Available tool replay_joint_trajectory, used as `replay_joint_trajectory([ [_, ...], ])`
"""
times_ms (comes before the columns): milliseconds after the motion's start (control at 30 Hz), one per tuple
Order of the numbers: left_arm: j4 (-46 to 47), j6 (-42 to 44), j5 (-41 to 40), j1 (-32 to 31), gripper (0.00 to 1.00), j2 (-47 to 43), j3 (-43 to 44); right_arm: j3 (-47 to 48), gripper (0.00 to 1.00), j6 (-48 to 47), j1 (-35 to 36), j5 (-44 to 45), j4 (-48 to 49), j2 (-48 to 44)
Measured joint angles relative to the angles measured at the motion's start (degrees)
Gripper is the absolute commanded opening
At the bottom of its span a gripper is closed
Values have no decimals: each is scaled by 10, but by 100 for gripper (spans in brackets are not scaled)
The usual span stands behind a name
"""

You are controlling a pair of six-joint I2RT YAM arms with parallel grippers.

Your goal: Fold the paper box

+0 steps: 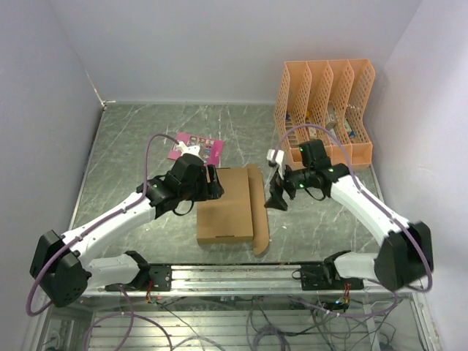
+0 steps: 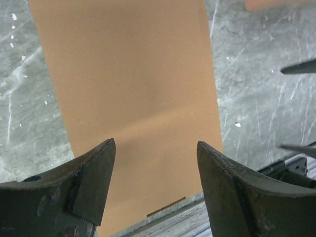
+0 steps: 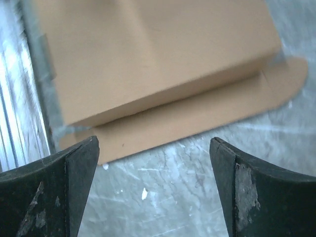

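The paper box [image 1: 228,208] is brown cardboard lying on the table's middle, folded over flat, with one long flap [image 1: 259,212] sticking out on its right side. My left gripper [image 1: 213,183] is open and empty at the box's far left corner; its wrist view looks down the plain top panel [image 2: 128,84]. My right gripper [image 1: 276,199] is open and empty just right of the flap; its wrist view shows the box [image 3: 148,54] and the flap [image 3: 197,118] above bare table.
An orange lattice file organizer [image 1: 325,102] stands at the back right. A small pink printed card [image 1: 195,146] lies behind the left gripper. The metal rail [image 1: 234,276] runs along the near table edge, close to the box's near side.
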Motion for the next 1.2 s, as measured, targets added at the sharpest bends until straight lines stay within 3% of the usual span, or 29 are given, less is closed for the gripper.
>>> replay_joint_trajectory([
  [67, 9, 11, 15, 0, 79, -17, -13, -24, 70, -138, 1, -60, -27, -58],
  [133, 9, 17, 22, 0, 84, -33, -25, -71, 39, -246, 12, -98, -34, -120],
  [200, -5, 17, 21, 4, 90, -44, -34, -111, 17, -305, 37, -110, -34, -152],
  [267, -26, 16, 14, 11, 98, -51, -42, -138, 2, -348, 82, -99, -30, -151],
  [500, -49, 21, 9, 67, 97, -39, -61, -169, 0, -392, 194, -15, 18, -57],
  [767, 28, 49, 91, 90, 88, 140, -38, -169, 0, -390, 212, 34, 92, -25],
  [1133, 76, 99, 167, 124, 87, 362, 187, -150, 0, -330, 207, 90, 148, 21],
  [1200, 75, 106, 168, 127, 88, 389, 214, -147, 4, -320, 192, 93, 152, 24],
])
